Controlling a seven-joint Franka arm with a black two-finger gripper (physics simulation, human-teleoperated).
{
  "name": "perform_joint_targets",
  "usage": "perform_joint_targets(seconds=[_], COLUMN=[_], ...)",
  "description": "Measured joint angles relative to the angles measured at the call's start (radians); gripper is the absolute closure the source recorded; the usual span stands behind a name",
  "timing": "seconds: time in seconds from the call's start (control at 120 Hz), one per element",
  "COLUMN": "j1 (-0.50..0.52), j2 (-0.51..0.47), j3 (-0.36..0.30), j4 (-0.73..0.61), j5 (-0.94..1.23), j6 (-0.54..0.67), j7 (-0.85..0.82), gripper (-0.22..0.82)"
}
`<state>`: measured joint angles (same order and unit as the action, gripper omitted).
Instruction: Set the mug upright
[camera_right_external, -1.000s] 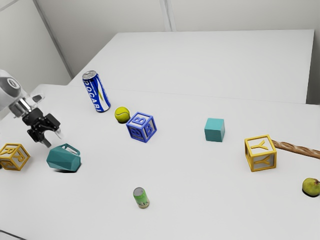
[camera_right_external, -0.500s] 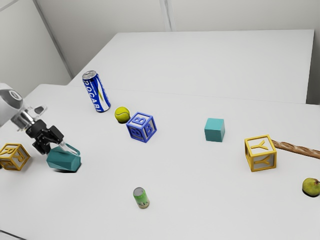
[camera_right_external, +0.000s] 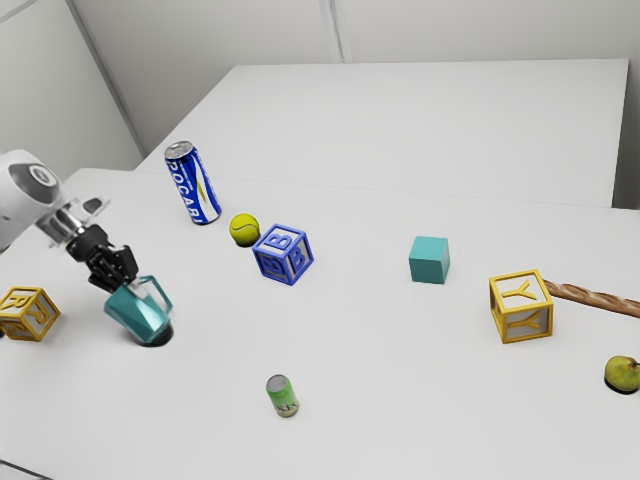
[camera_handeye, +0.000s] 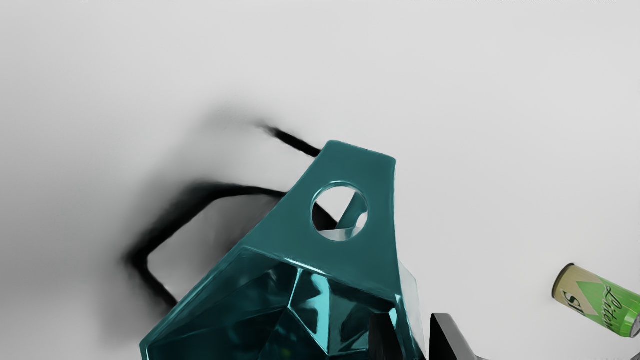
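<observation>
Mug (camera_right_external: 138, 312) is off its side now: half a second ago it lies flat on the bench (camera_right_external: 400, 400), now it leans steeply, mouth end raised toward the gripper (camera_handeye: 411, 325), base end down. Real progress, but not upright. Looks like the tipping-up step, maybe past halfway.

Fingers are closed on the mug's wall by the rim, one inside the mouth, one outside. The handle (camera_handeye: 370, 255) is beside the grip, free of the fingers.

Place: by the bench's edge at the exterior view's left, the arm's side, well in from the far edge. Yellow letter block (camera_right_external: 28, 315) sits nearer that edge, apart from the mug. Small green can (camera_right_external: 283, 397) is well clear, standing. Neither has shifted.

Can't tell whether the base's lower rim touches the bench or hangs just above. Next: keep the pinch, rotate the rest of the way, lower till the base sits flat, then release. Risk: thin-wall hold could let the mug pivot; letting go at this lean probably drops it back on its side.
</observation>
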<state>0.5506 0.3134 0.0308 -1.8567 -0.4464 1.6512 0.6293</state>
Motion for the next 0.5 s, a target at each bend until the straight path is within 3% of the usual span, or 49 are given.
perform_joint_targets(seconds=[0.325,0.5], j1=[-0.010,-0.158], j2=[-0.039,-0.221], j3=[-0.022,-0.023], j4=[0.004,-0.127], j5=[0.004,0.084], j6=[-0.012,0.070], j7=[-0.049,-0.098], gripper=[0.75,0.76])
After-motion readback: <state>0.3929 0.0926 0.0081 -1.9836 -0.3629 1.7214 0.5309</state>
